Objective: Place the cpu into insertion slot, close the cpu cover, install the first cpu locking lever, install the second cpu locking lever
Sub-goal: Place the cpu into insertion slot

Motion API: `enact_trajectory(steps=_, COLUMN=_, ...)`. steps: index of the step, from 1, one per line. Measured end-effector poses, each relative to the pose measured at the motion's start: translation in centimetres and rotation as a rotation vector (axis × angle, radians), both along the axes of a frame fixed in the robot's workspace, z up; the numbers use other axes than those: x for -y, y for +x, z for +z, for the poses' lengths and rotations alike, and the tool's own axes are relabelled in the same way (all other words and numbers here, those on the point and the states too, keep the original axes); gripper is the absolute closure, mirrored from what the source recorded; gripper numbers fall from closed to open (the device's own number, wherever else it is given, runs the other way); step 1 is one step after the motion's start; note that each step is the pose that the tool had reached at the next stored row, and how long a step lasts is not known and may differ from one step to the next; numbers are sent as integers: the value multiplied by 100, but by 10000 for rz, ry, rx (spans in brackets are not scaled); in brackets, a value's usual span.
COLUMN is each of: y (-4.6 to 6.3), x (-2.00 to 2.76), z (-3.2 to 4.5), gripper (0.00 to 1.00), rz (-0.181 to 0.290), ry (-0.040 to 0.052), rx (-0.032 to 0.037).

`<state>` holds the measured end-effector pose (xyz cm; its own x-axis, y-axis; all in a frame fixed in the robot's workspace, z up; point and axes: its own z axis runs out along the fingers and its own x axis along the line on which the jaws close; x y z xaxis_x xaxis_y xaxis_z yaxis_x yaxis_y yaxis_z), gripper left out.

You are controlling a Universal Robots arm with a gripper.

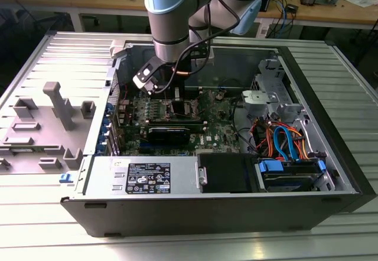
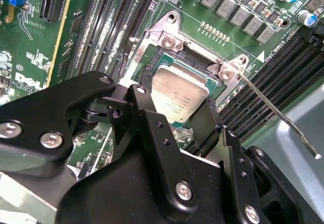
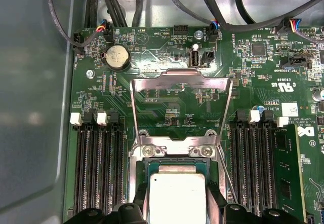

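Black two-finger gripper (image 2: pixel 174 107), fingers closed against opposite edges of flat square silver-topped cpu (image 3: pixel 177 196); cpu lying in square dark-centred, silver-rimmed insertion slot (image 3: pixel 176 162); thin silver hinged cpu cover (image 3: pixel 179 82) raised open; in the exterior view, gripper at 1 o'clock from grey power-supply box (image 1: pixel 142 175).

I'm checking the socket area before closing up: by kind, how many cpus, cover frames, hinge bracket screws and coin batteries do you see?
dull silver square cpu: 1
thin silver metal cover frame, hinged open: 1
silver screws on the hinge bracket: 2
round silver coin battery: 1
Total: 5
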<state>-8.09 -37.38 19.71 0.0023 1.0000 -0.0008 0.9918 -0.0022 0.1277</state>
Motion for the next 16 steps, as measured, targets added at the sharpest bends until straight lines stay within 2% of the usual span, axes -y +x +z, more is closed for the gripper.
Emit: enact_trajectory(steps=16, y=8, x=0, z=0, gripper=45, rz=19, ry=-3, rx=0)
